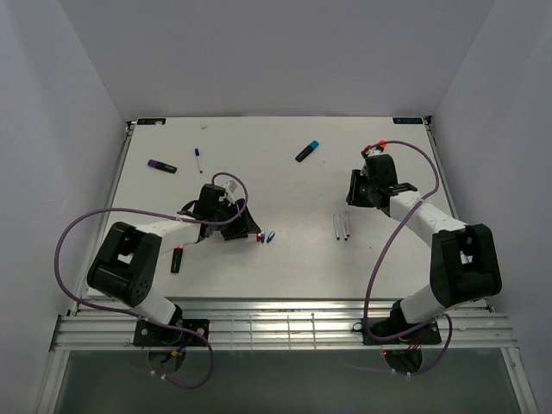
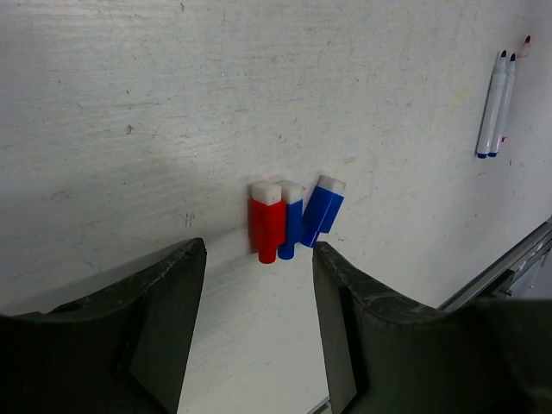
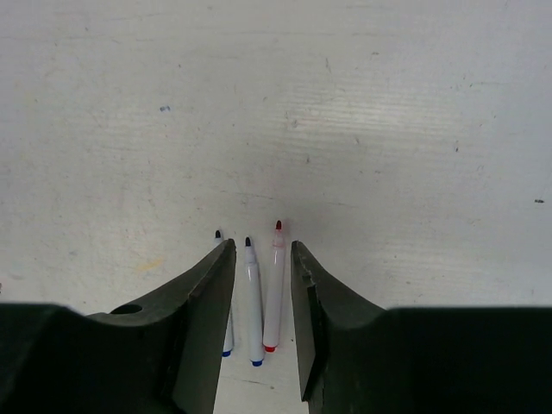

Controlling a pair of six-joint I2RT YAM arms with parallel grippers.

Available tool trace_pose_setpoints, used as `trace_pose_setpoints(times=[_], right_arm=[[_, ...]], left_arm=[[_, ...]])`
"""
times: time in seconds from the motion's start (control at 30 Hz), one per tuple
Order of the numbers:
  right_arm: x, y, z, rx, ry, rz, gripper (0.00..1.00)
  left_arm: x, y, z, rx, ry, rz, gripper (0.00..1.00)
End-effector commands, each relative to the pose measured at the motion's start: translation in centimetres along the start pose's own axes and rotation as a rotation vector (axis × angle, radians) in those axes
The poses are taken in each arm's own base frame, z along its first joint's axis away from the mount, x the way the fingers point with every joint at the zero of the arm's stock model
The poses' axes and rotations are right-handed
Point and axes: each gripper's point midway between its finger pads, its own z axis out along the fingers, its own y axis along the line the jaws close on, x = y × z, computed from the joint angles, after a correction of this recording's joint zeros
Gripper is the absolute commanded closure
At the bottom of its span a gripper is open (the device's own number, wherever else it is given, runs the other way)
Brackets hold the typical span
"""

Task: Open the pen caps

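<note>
Three slim pen caps lie loose side by side on the white table: a red one (image 2: 267, 226) and two blue ones (image 2: 291, 226) (image 2: 323, 211), also the cluster of caps (image 1: 265, 236) from above. My left gripper (image 2: 259, 276) (image 1: 246, 230) hovers just short of them, open and empty. Three uncapped thin white pens (image 1: 341, 226) lie together. In the right wrist view the red-ended pen (image 3: 274, 289) and a blue-ended pen (image 3: 254, 297) show between the fingers, the third half hidden. My right gripper (image 3: 263, 259) (image 1: 352, 200) stands open above them, holding nothing.
A purple-capped highlighter (image 1: 161, 166) and a slim blue-capped pen (image 1: 198, 159) lie at the back left, a blue-capped highlighter (image 1: 307, 150) at the back middle. An orange cable fitting shows on the right arm. A black highlighter (image 1: 177, 259) lies by the left arm.
</note>
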Motion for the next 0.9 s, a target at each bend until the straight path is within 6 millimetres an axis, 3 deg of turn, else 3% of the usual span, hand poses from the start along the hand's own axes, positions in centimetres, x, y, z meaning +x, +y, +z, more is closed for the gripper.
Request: trace_pose_setpoints(times=[0.0, 0.13, 0.17, 0.23, 0.27, 0.37, 0.5, 0.57, 0.6, 0.63, 0.7, 0.73, 0.8, 0.87], right_arm=[[-3.0, -0.2, -0.6, 0.041, -0.061, -0.004, 0.62], [-5.7, -1.7, -0.1, 0.129, -0.105, 0.011, 0.63], [-7.3, -2.1, -0.3, 0.148, -0.138, 0.02, 0.63], [-8.1, -2.9, 0.5, 0.183, -0.143, 0.038, 0.62], [-9.6, -3.4, 0.3, 0.204, -0.172, 0.052, 0.6], [-10.6, -5.4, 1.6, 0.24, -0.168, 0.106, 0.54], [-13.7, -8.3, 3.6, 0.304, -0.198, 0.182, 0.45], [-14.4, -9.3, 4.3, 0.354, -0.196, 0.18, 0.38], [-13.9, -9.9, 5.8, 0.375, -0.164, 0.176, 0.37], [-15.6, -9.8, 5.7, 0.379, -0.183, 0.175, 0.36], [-15.5, -10.8, 7.4, 0.417, -0.156, 0.159, 0.34], [-16.7, -10.9, 7.4, 0.424, -0.178, 0.16, 0.32], [-16.5, -11.7, 8.8, 0.434, -0.161, 0.162, 0.29], [-17.6, -12.0, 9.2, 0.435, -0.179, 0.159, 0.25]], left_arm=[[-1.1, -0.8, -1.4, -0.001, -0.057, 0.022, 0.37], [-1.7, -1.3, -2.4, 0.0, -0.111, 0.035, 0.36], [-1.9, -1.5, -2.6, 0.004, -0.119, 0.041, 0.36], [-1.9, -1.9, -3.3, 0.014, -0.136, 0.042, 0.36], [-2.0, -2.1, -3.5, 0.021, -0.144, 0.038, 0.35], [-1.9, -2.8, -4.1, 0.053, -0.158, 0.032, 0.35], [-1.9, -4.2, -4.8, 0.125, -0.18, 0.035, 0.35], [-1.7, -5.2, -5.2, 0.164, -0.189, 0.041, 0.35], [-1.3, -5.3, -5.1, 0.178, -0.179, 0.029, 0.35], [-1.2, -5.9, -5.3, 0.201, -0.183, 0.037, 0.35], [-0.5, -6.9, -5.3, 0.22, -0.17, 0.05, 0.35], [-0.3, -7.1, -5.3, 0.224, -0.167, 0.052, 0.35], [0.0, -7.4, -5.3, 0.23, -0.161, 0.055, 0.35], [-0.1, -7.5, -5.2, 0.226, -0.163, 0.049, 0.35]])
